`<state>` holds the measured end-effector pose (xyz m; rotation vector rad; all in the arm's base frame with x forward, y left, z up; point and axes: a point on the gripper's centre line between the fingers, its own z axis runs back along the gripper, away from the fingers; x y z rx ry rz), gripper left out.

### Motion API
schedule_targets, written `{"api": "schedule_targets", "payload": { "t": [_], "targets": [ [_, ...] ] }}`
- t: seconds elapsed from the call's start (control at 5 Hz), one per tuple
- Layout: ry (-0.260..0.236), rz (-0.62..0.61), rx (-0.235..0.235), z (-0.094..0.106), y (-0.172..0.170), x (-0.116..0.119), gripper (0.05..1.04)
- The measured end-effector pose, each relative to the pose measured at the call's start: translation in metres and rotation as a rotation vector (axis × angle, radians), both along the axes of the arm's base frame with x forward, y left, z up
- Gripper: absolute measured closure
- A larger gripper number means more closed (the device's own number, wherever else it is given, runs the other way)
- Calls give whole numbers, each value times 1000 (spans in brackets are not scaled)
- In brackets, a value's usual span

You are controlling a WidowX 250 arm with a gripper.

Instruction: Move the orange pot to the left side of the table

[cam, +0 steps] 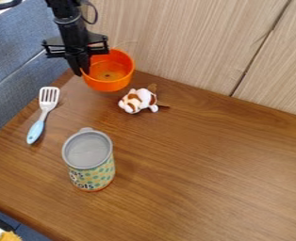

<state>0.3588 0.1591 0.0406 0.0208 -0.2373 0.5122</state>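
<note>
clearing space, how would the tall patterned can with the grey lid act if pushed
The can looks stiff and straight-walled, so probably won't buckle. Being tall, it might tip if pushed high; its round side could then roll.

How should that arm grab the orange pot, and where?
Probably by the rim of the pot, on the picture's left, where the gripper is, coming from above. Its open top faces up, so the thin wall can be pinched from inside and out; the round body looks wide to span.

There is one pot [108, 85], one spatula [45, 112], one canister [91, 162] and one plush toy [138, 100]
</note>
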Motion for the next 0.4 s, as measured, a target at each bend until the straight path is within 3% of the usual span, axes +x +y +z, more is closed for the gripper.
{"api": "schedule_targets", "payload": {
  "t": [0.4],
  "targets": [
    [57, 37, -23, -31, 13, -1, 1015]
  ]
}}
